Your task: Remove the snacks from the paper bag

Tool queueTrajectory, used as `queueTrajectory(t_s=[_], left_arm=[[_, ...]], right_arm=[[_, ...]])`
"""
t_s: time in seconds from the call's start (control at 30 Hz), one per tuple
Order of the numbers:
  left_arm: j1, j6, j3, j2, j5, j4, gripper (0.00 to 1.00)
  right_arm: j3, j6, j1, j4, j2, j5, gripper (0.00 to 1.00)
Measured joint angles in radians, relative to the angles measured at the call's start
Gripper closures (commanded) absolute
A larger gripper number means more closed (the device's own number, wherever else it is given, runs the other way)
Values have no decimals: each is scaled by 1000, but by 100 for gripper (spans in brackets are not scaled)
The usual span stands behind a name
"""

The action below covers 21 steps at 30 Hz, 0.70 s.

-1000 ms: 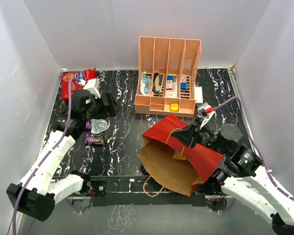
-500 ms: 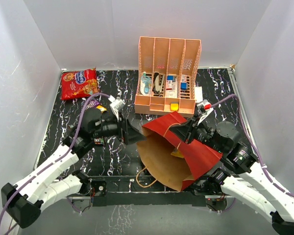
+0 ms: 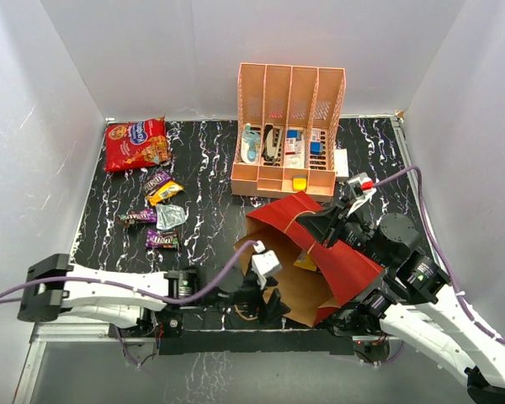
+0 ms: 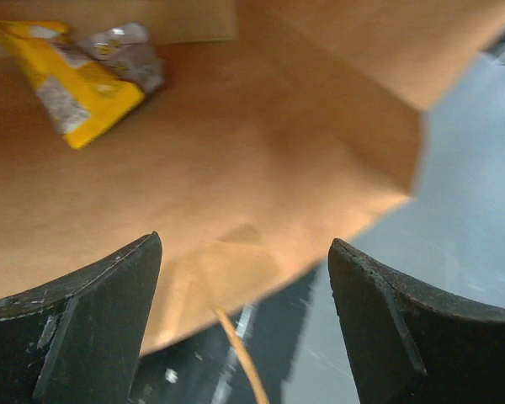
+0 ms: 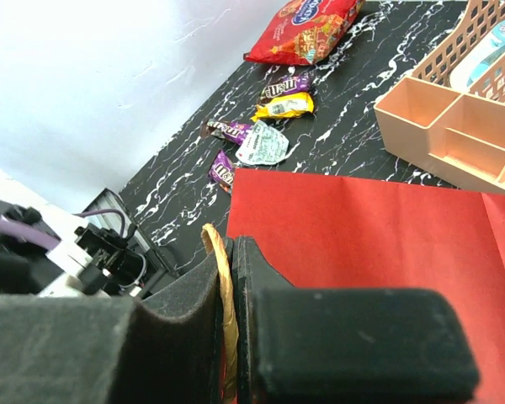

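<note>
The paper bag [image 3: 349, 263], glossy red outside and matte brown inside, lies on its side. Inside it are a crinkly yellow packet [image 4: 71, 80] and a silver packet [image 4: 126, 55]. The right gripper [image 5: 234, 261] is clamped on its rim and twine handle [image 5: 212, 240]. The left gripper [image 4: 244, 242] is spread apart at its mouth. Left of the bag lie small packets [image 3: 160, 215] and a red cookie bag [image 3: 136, 143]; behind it stands a slotted peach rack [image 3: 288, 126]. The table [image 3: 202, 168] is black with white veins, and the walls [image 3: 151, 50] are white.
</note>
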Motion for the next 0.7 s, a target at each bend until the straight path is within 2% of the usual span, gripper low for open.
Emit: queueTrajectory(t_s=[0.13, 0.17, 0.27, 0.3, 0.43, 0.53, 0.7], left_arm=[[-35, 94, -30, 160, -198, 168, 22], [-34, 117, -30, 203, -242, 216, 25], [-30, 161, -22, 329, -348, 348, 43], [-30, 167, -13, 367, -367, 378, 44], [-24, 200, 27, 531, -435, 497, 46], [-17, 222, 35, 596, -464, 563, 47], [9, 238, 90, 662, -487, 629, 40]], right_arm=[[0, 0, 0, -10, 3, 4, 92], [0, 0, 0, -11, 3, 4, 92], [5, 0, 0, -12, 9, 3, 92], [7, 0, 0, -12, 12, 3, 92], [13, 0, 0, -14, 18, 3, 92], [23, 0, 0, -18, 18, 3, 92], [29, 0, 0, -18, 18, -3, 92]])
